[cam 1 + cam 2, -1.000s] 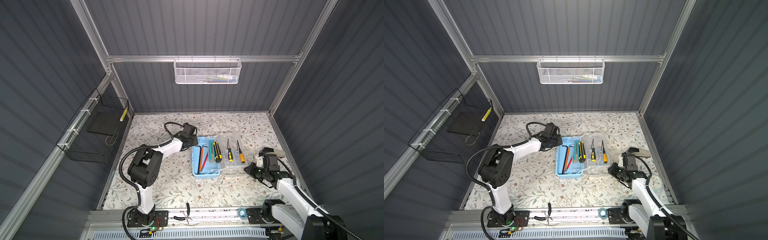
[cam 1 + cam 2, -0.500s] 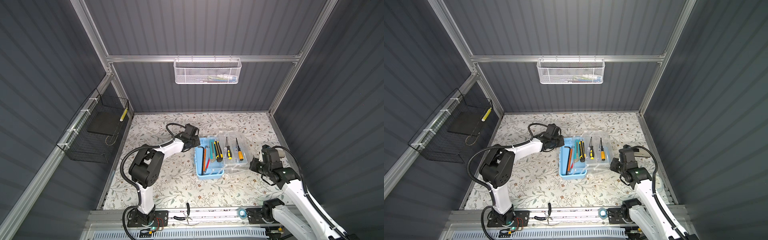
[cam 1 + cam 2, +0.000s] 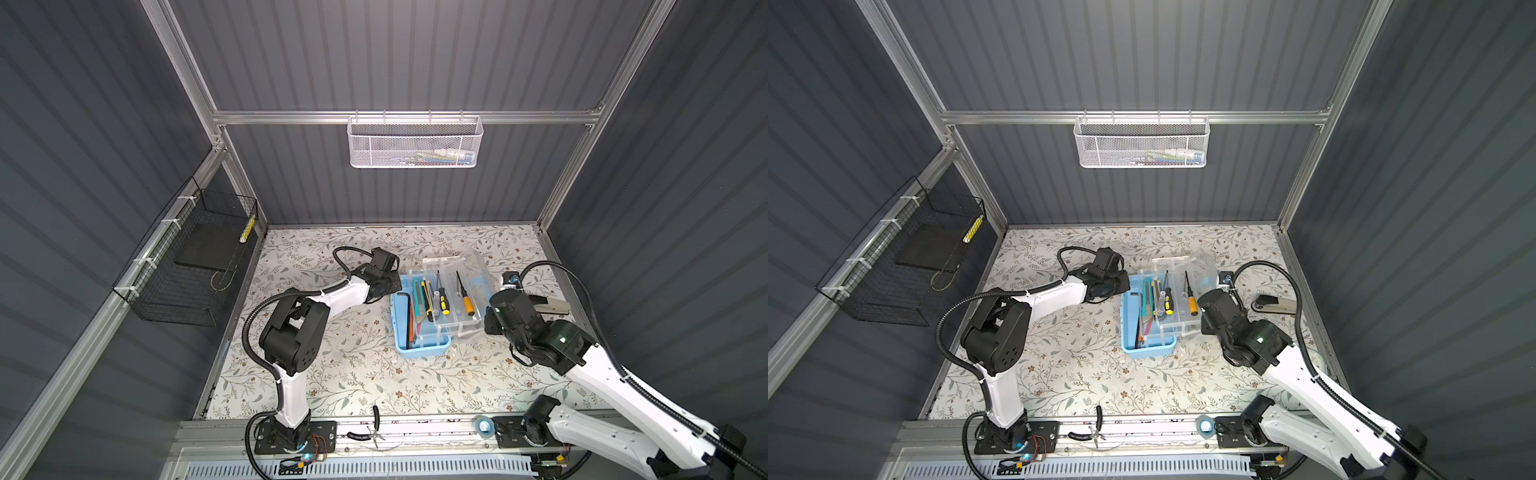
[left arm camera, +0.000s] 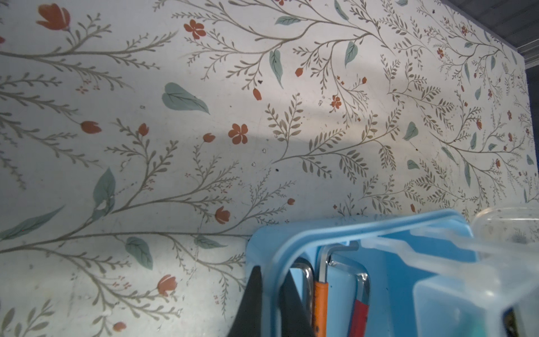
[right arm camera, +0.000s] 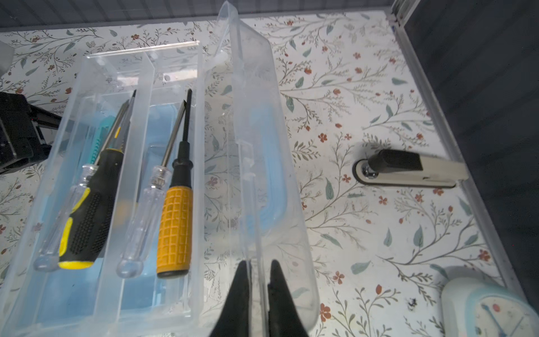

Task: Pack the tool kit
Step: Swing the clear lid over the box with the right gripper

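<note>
Looks like you're on the lid-closing step. Your left claw (image 4: 269, 280) is pinched onto the corner rim of the blue box (image 3: 422, 351), steadying it on the table (image 3: 353, 374), and your right claw (image 5: 259, 265) is pinched on the edge of the clear lid (image 5: 262, 116), which stands half-raised straight ahead of it. Next I'd swing that lid over the tray (image 5: 143, 49) of screwdrivers (image 5: 175, 221) just beside the right claw, then press until it latches.

Smooth light-blue plastic box (image 3: 422, 348) and glossy clear plastic lid (image 5: 262, 122) on a matt floral-print tabletop (image 3: 357, 374); the orange screwdriver (image 5: 174, 227) has a grid-textured grip, the orange and red hex keys (image 4: 323, 262) coloured sleeves over the metal.
</note>
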